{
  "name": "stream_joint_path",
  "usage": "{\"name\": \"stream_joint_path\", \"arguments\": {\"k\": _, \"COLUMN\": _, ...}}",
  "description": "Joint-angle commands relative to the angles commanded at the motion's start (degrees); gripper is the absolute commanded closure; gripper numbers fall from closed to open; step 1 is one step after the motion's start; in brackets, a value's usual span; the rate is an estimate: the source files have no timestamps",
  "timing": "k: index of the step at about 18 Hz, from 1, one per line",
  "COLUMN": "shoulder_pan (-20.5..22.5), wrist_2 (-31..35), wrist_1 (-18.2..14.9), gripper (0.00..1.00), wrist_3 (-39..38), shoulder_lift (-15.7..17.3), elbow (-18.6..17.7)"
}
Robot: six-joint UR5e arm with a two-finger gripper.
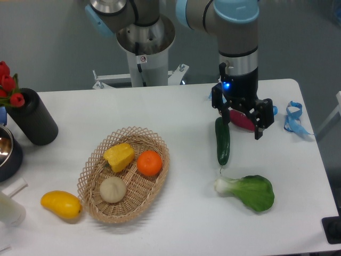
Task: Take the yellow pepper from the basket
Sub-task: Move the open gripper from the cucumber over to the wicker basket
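**Pepper in basket, gripper off to the right**

Meanwhile, in the fixed camera view, the pepper (119,156) lies in the upper-left part of the basket (91,208), touching the orange (149,162) on its right. A pale round fruit (113,189) sits below it, also inside the basket. The gripper (242,125) hangs well apart from the basket, over the right side of the table (181,224), its fingers spread and grasping nothing. A dark-red object (244,120) shows between them, lying on the table behind. A cucumber (222,141) lies just left of the gripper, bok choy (249,191) below it. A mango (61,205) rests outside the basket, lower left. A black cylinder (33,117) with red tulips (7,84) stands far left. A blue strap (296,118) lies far right.
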Motion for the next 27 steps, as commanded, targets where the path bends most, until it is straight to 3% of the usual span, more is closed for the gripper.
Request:
{"name": "stream_joint_path", "arguments": {"k": 13, "shoulder_pan": -1.84, "wrist_2": 0.0, "wrist_1": 2.82, "gripper": 0.0, "wrist_3": -3.69, "shoulder_lift": -0.17, "elbow": -2.9}}
{"name": "stream_joint_path", "arguments": {"k": 18, "shoulder_pan": -4.04, "wrist_2": -0.26, "wrist_1": 2.82, "gripper": 0.0, "wrist_3": -15.45, "shoulder_lift": -0.35, "elbow": -3.43}}
{"name": "stream_joint_path", "arguments": {"k": 27, "shoulder_pan": -6.42, "wrist_2": -4.82, "wrist_1": 2.82, "gripper": 0.0, "wrist_3": -21.53, "shoulder_lift": 0.7, "elbow": -6.24}}
